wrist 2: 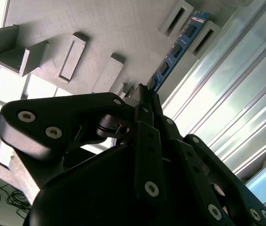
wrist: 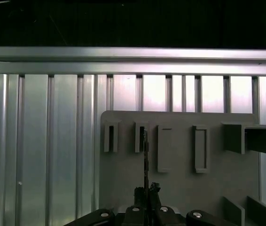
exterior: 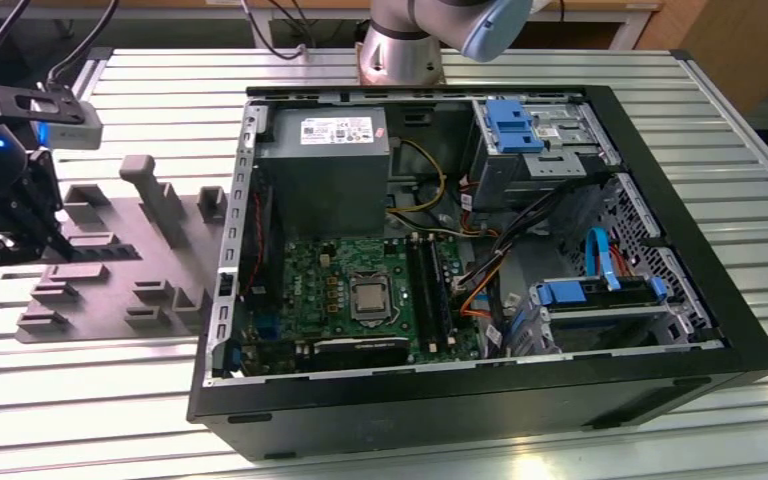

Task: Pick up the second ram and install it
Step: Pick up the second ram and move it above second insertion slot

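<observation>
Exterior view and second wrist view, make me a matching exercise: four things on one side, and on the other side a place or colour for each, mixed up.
Things:
1. second ram
2. holder plate
3. motherboard
4. power supply

Descriptions:
a. green, lying inside the open computer case
b. grey and moulded, on the slatted table, to the exterior view's left of the case
c. blue with a row of chips, clamped by the gripper
d. grey metal box with a label, in a corner of the case

Pairs: 1-c, 2-b, 3-a, 4-d.
</observation>
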Tool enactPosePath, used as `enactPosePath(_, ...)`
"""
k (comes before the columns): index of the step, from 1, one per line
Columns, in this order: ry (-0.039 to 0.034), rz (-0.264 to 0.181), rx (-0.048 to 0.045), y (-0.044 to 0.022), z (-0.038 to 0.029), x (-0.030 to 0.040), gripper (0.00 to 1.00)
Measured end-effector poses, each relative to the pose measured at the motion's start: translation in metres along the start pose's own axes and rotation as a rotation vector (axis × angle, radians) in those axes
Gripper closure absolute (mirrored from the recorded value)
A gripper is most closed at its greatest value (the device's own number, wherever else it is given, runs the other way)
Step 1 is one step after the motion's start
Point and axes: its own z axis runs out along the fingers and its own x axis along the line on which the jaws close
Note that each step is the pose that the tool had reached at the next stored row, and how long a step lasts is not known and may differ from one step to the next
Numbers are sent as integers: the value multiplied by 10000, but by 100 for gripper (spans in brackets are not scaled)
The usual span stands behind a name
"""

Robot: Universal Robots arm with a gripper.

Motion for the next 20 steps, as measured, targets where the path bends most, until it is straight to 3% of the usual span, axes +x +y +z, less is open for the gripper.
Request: enactPosePath(20,-1,0,0,3,-178,-5,86)
